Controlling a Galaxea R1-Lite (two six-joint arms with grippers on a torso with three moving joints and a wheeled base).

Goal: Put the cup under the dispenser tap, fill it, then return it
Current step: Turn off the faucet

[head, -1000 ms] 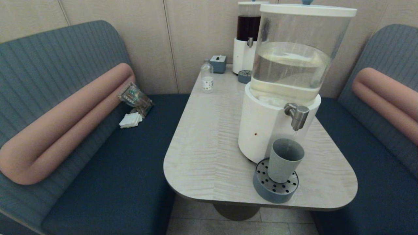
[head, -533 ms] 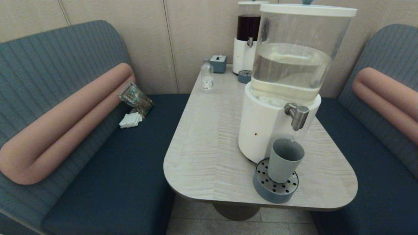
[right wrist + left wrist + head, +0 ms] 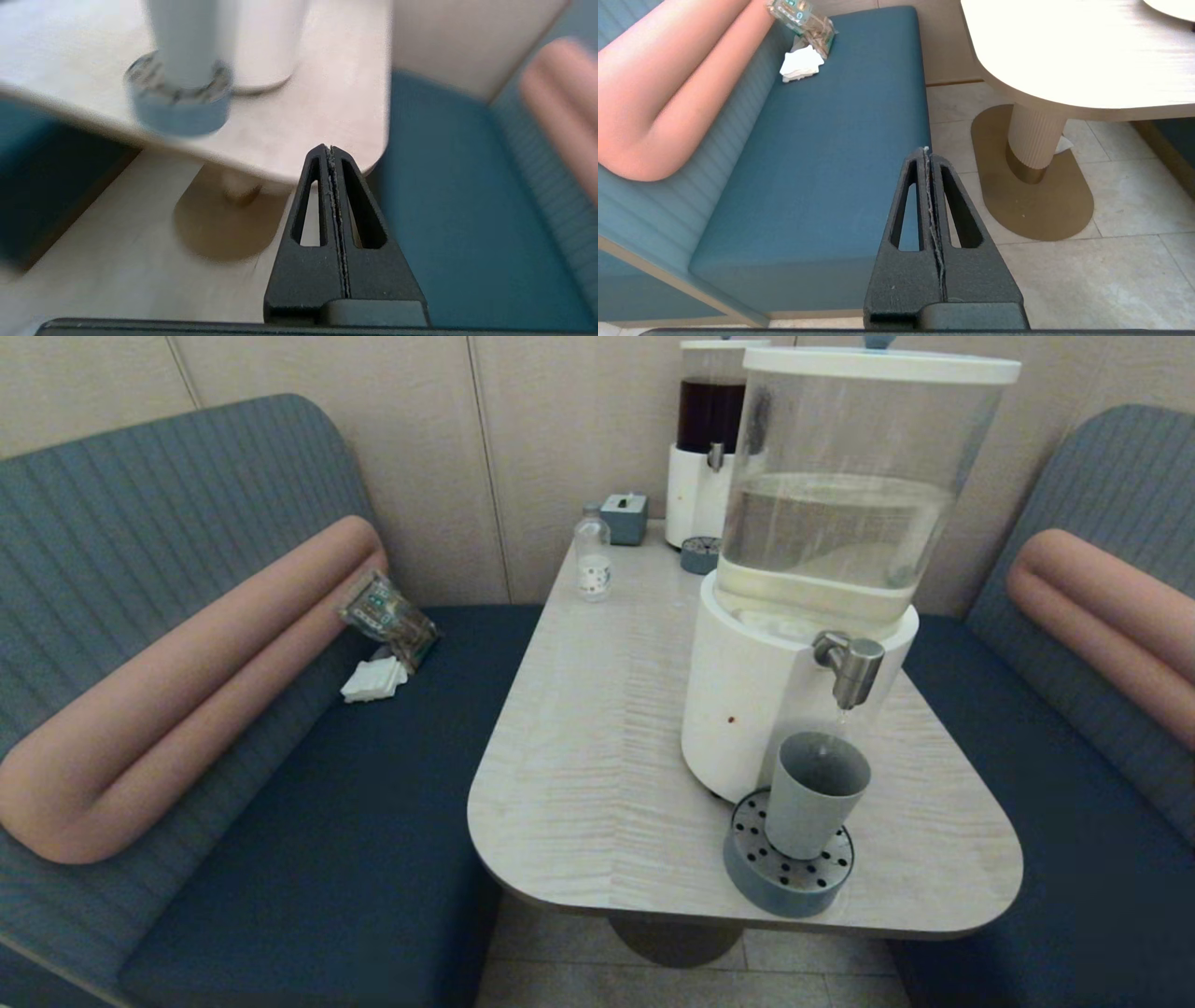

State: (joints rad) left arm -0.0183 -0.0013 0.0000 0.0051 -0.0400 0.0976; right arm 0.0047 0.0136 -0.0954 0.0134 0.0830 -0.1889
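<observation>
I see the counter [image 3: 597, 784], rounded front edge, benches either side. Cup [image 3: 814, 793] upright on drip tray [image 3: 782, 887] near that edge, under dispenser tap [image 3: 850, 665]. Right pincer [image 3: 331, 148] clenched, empty, below the edge, cup beyond it. Left pincer [image 3: 927, 150] clenched over floor.

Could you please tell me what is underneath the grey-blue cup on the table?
The cup stands upright on a round blue-grey drip tray with a perforated steel top, below the dispenser tap. The part of the perforated top directly beneath the cup is covered and cannot be seen.
</observation>
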